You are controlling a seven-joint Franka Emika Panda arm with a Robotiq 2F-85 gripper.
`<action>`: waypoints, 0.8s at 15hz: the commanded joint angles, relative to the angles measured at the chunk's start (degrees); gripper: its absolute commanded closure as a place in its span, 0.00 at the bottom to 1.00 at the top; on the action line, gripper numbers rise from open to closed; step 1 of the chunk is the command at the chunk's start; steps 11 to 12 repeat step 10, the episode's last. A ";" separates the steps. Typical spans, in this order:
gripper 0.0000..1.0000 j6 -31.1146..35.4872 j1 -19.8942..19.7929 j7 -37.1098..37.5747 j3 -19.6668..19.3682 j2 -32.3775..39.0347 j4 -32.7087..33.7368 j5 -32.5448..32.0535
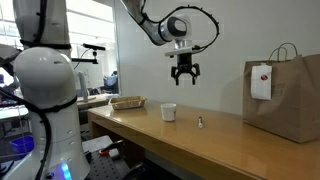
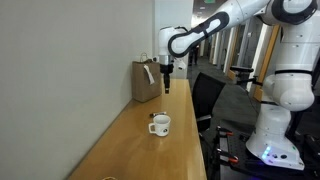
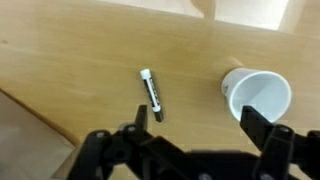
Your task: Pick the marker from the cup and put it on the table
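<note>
The marker, white with a dark end, lies flat on the wooden table, apart from the cup. In an exterior view it is a tiny pale shape to the side of the cup. The small white cup stands upright and looks empty; it shows in both exterior views. My gripper is open and empty, its two fingers spread above the bare table between marker and cup. In both exterior views it hangs high above the table.
A large brown paper bag with a white tag stands at one end of the table; it also shows in an exterior view. A shallow tan tray lies at the other end. A white wall runs along the table.
</note>
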 commanded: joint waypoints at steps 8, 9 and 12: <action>0.00 -3.52 1.02 15.85 -0.13 -0.75 2.41 4.20; 0.00 -2.65 1.16 15.87 -0.02 -1.14 2.01 3.27; 0.00 -1.72 1.21 15.40 0.02 -1.38 1.69 3.05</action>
